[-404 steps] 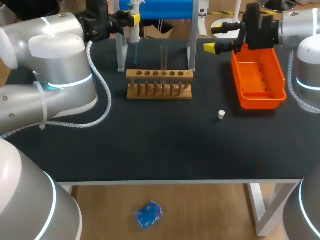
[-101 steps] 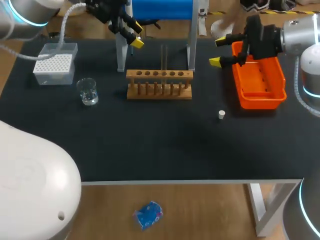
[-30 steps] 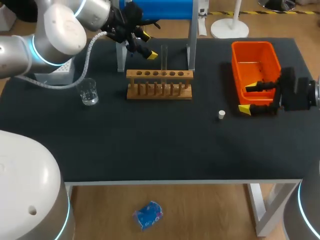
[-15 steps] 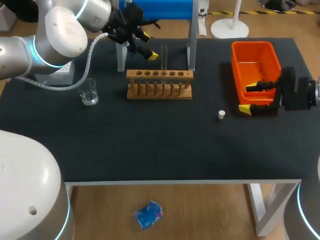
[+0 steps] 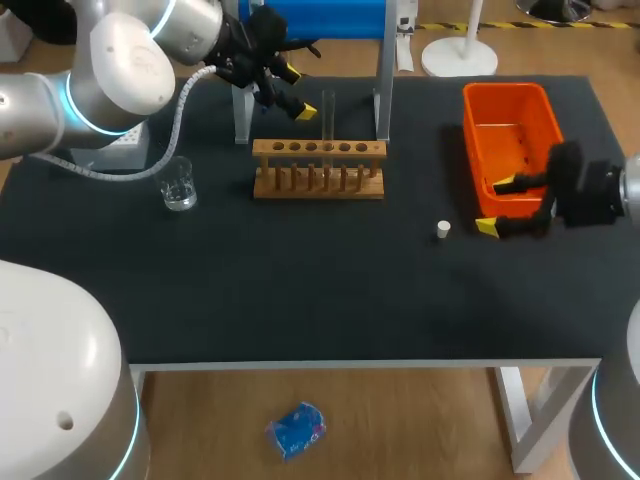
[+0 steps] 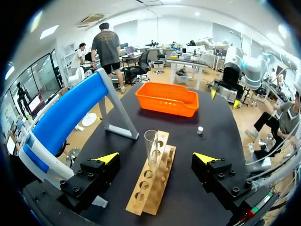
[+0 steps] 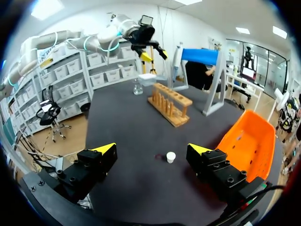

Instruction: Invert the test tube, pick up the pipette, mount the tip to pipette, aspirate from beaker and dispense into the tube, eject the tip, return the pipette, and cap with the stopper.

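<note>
A clear test tube stands upright in the wooden rack. My left gripper is open just left of the tube's top. In the left wrist view the tube rises between the spread fingers of that gripper, touching neither. The small white stopper lies on the black table right of the rack. My right gripper is open a little to the stopper's right, in front of the orange tray. In the right wrist view the stopper lies just ahead of my right gripper. The glass beaker stands left of the rack.
The blue stand rises behind the rack; my left arm hides the pipette on it. The white tip box sits beyond the beaker in the right wrist view. Bare black tabletop stretches along the front.
My right gripper has moved well down and toward the front of the table and turned a little beside the stopper. The left arm has come down and its gripper has opened; the tube has not moved.
</note>
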